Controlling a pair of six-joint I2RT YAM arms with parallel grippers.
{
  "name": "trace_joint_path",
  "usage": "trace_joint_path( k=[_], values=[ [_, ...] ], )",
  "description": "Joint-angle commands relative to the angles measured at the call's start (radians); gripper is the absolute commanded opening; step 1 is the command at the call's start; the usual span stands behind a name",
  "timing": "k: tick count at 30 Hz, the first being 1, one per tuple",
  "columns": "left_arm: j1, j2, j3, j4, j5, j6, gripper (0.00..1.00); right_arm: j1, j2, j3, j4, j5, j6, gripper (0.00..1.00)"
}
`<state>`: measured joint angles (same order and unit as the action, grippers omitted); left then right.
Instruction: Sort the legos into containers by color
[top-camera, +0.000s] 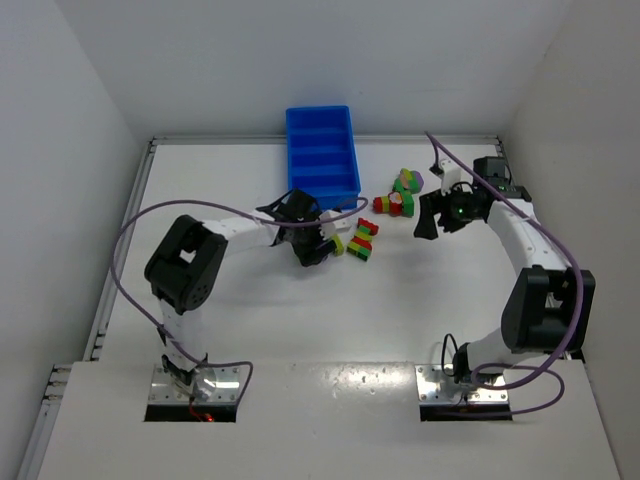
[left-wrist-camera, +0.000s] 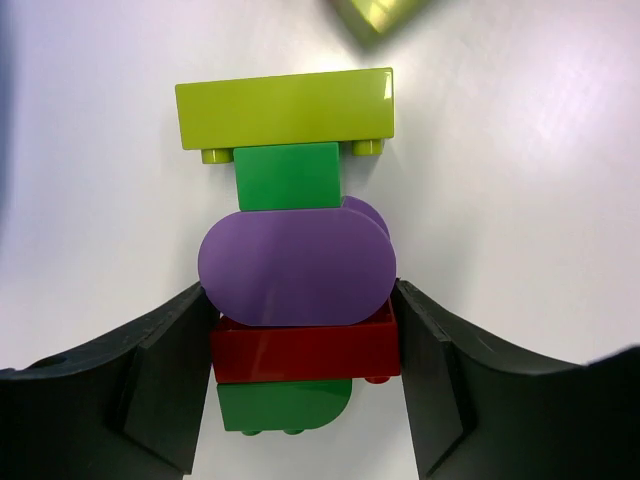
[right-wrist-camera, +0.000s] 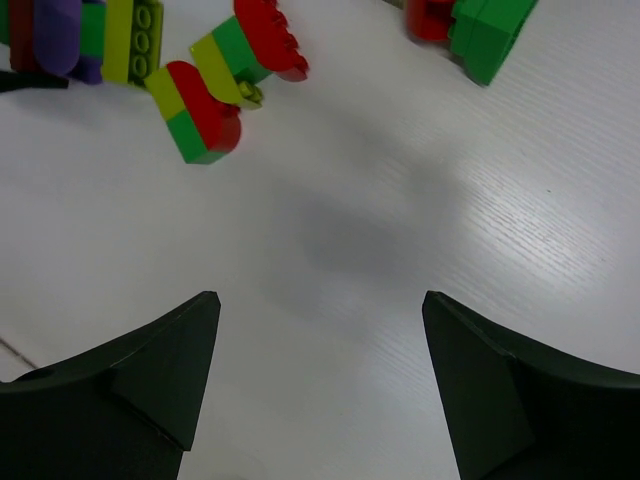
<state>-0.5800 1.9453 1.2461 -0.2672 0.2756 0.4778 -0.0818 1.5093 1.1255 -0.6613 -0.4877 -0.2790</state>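
Half-closed, clamps red brick (left-wrist-camera: 305, 352) of lego clump (left-wrist-camera: 295, 275) in left claw (left-wrist-camera: 303, 295), long axis 12-to-6 o'clock; holds right claw (right-wrist-camera: 320, 300) wide, empty.

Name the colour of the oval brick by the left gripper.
Purple oval brick; clearest in left wrist view.
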Motion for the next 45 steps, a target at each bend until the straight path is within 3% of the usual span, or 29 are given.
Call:
trace_joint_path(
  k=[1,6,11,16,29,35,38,39,41,43,45],
  values=[
    [-0.011,-0.149,-0.109,0.006,0.045,-0.05,0.42,0.007,0.025,0.031,0.023,-0.159,0.068,0.82],
    [-0.053,-0.376,-0.237,0.118,0.019,-0.113,0.41,0.03,0.11,0.053,0.047,-0.545,0.266,0.78],
    [-0.103,-0.445,-0.249,0.167,-0.038,-0.133,0.41,0.115,0.178,0.02,0.215,-0.722,0.538,0.76],
    [-0.147,-0.454,-0.237,0.168,-0.058,-0.133,0.41,0.194,0.223,0.048,0.27,-0.746,0.59,0.75],
    [-0.175,-0.464,-0.209,0.217,-0.078,-0.133,0.41,0.267,0.302,0.082,0.27,-0.715,0.581,0.74],
    [-0.175,-0.454,-0.198,0.237,-0.078,-0.142,0.41,0.29,0.344,0.125,0.282,-0.715,0.581,0.69],
    [-0.184,-0.445,-0.198,0.237,-0.078,-0.151,0.41,0.3,0.353,0.125,0.292,-0.715,0.581,0.49],
    [-0.184,-0.445,-0.198,0.237,-0.078,-0.151,0.41,0.3,0.353,0.125,0.304,-0.724,0.581,0.32],
    [-0.184,-0.445,-0.198,0.237,-0.078,-0.151,0.41,0.3,0.353,0.125,0.304,-0.733,0.581,0.07],
    [-0.184,-0.454,-0.214,0.237,-0.078,-0.151,0.41,0.286,0.353,0.125,0.304,-0.733,0.581,0.0],
    [-0.184,-0.482,-0.261,0.226,-0.087,-0.151,0.39,0.255,0.333,0.135,0.238,-0.724,0.536,0.0]
  ],
)
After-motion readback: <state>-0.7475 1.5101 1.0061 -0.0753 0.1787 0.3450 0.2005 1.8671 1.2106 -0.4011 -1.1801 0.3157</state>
